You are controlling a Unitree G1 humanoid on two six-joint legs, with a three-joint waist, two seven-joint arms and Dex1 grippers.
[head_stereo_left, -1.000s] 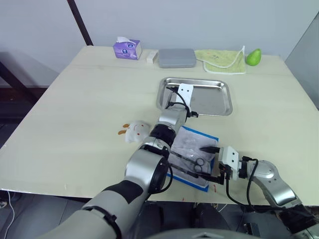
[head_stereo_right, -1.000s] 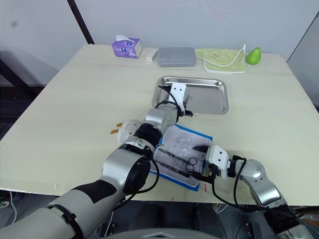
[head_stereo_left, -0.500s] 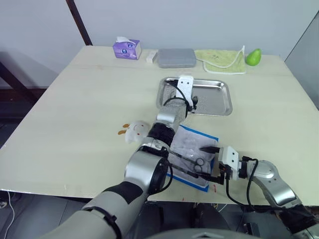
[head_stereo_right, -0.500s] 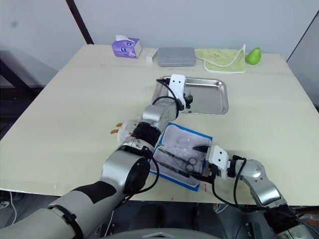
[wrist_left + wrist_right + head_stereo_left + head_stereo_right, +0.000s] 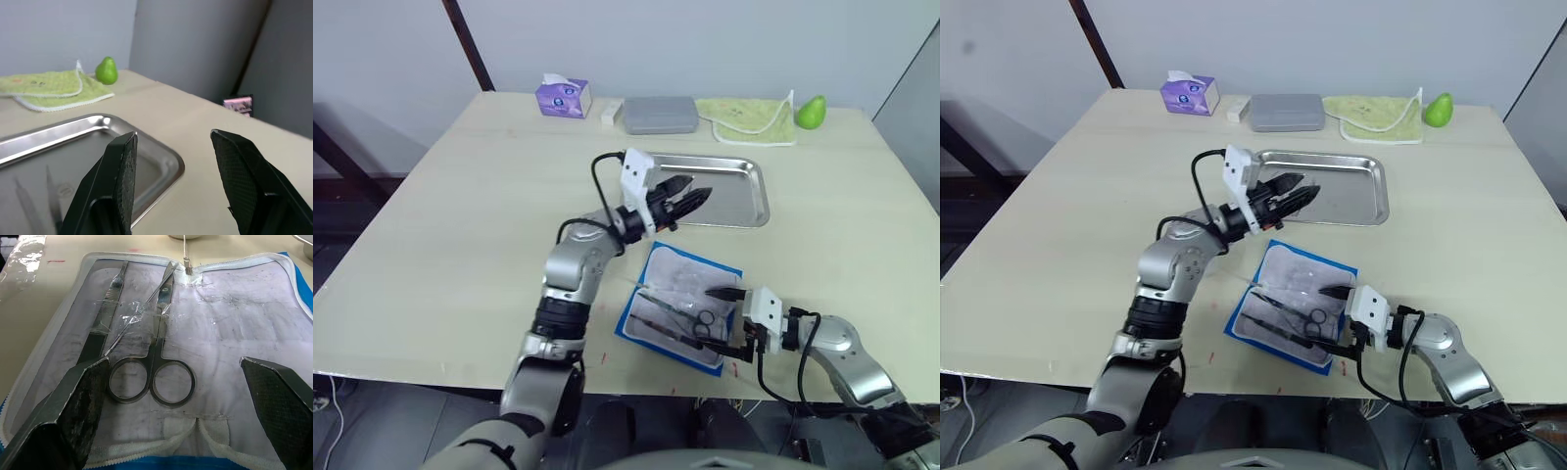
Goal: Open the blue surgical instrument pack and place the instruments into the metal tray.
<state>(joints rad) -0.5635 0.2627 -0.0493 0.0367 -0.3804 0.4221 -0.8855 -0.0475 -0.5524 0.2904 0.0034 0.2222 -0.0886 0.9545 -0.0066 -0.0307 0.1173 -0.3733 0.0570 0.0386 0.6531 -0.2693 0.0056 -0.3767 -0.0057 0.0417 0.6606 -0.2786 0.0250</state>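
Lifted off the tray since a second ago, the left hand (image 5: 690, 199) now hovers open above the metal tray's (image 5: 749, 196) near-left corner. Head view: the right hand (image 5: 732, 321), fingers spread, rests at the unfolded blue surgical instrument pack (image 5: 677, 306) on the table (image 5: 460, 215). Left wrist view: the tray lies just beyond the parted fingers (image 5: 117, 181). Right wrist view: scissors (image 5: 156, 367) and forceps (image 5: 105, 316) lie between the open fingers (image 5: 83, 396).

Head stereo looks down over the table (image 5: 460, 225); wrist cameras sit close along each gripper.
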